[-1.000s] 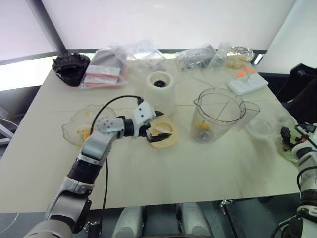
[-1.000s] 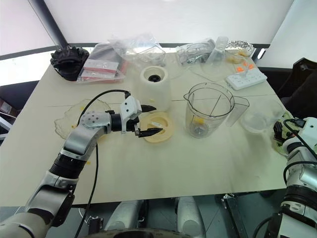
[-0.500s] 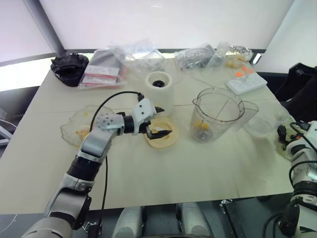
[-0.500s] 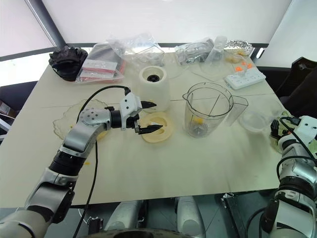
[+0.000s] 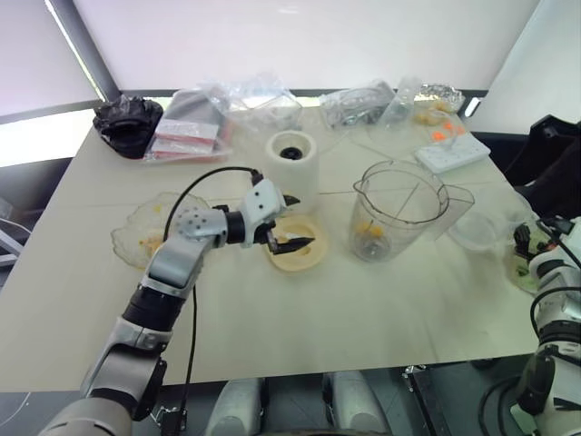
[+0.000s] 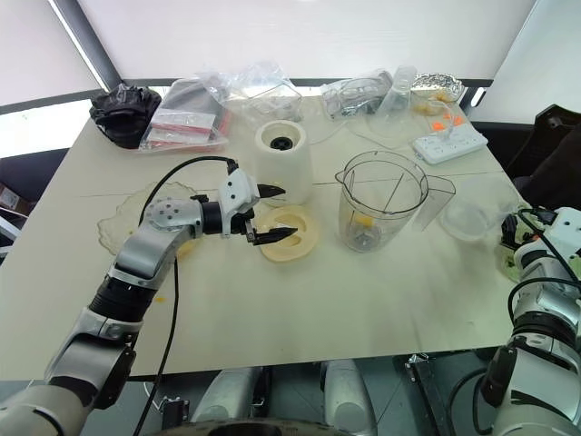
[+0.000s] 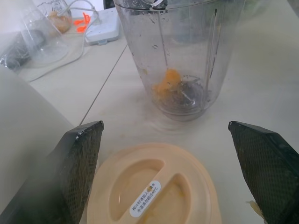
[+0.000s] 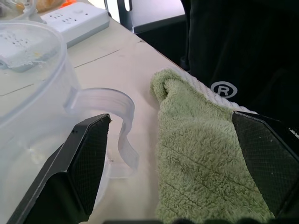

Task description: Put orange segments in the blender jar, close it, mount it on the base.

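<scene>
While left pincer point(image 6: 269, 214) stays spread, right pincer point(image 8: 170, 163) narrower.

The work surface is a cream-white table point(image 5: 300, 318). At its centre stands the base point(image 5: 292, 169), with a flat cream-yellow lid point(image 5: 295, 253) just in front of it. The blender jar point(image 5: 400, 211) stands upright beside the lid and contains orange segments point(image 7: 167, 82). A crinkled glass bowl point(image 5: 147, 232) sits toward the left side. Clear bags point(image 5: 252, 103), a black object point(image 5: 130, 121) and a white power strip point(image 5: 453, 152) line the far edge. A green towel point(image 8: 201, 154) lies at the right edge beside a clear plastic container point(image 5: 478, 231).
</scene>
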